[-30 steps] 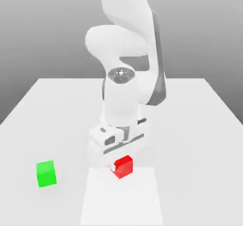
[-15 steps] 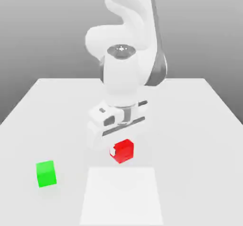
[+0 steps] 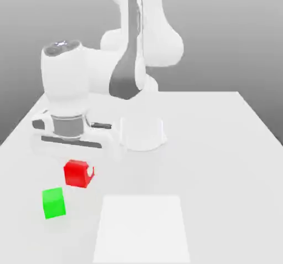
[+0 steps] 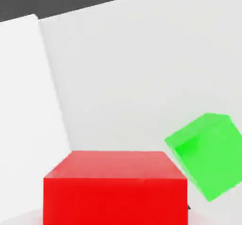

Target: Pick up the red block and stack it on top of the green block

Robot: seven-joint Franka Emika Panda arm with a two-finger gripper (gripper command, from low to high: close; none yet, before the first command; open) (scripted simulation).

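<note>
White table (image 3: 221, 146) across most of the exterior view, flat and pale under a grey backdrop, with a brighter white rectangular patch (image 3: 141, 227) near the front edge. Above it, the white arm (image 3: 132, 41), bent over and reaching toward the exterior view's left, its wrist section hanging above the table's left part and a round white base (image 3: 142, 134) sitting near the middle of the table.

At the end of the wrist, the gripper (image 3: 79, 171) – pointing down, closed right in on the red block (image 3: 77, 173), a white fingertip (image 3: 90, 172) just visible against the block's right face. Block held clear of the table, probably with a slight tilt, though hard to be sure from this angle.

In the hand view, the red block (image 4: 115, 187) close up in the foreground, gripped and seen from above with its top face and one side showing.

Green block (image 3: 54, 203) resting on the table, below and slightly to the exterior view's left of the red one – near it, not touching, and not directly underneath. Upright and square to the surface in the exterior view. In the hand view, the green block (image 4: 206, 154) beside and beyond the red one, turned at an angle to it, with bare table between the two.

Red block in the air, not yet over the green block.
</note>
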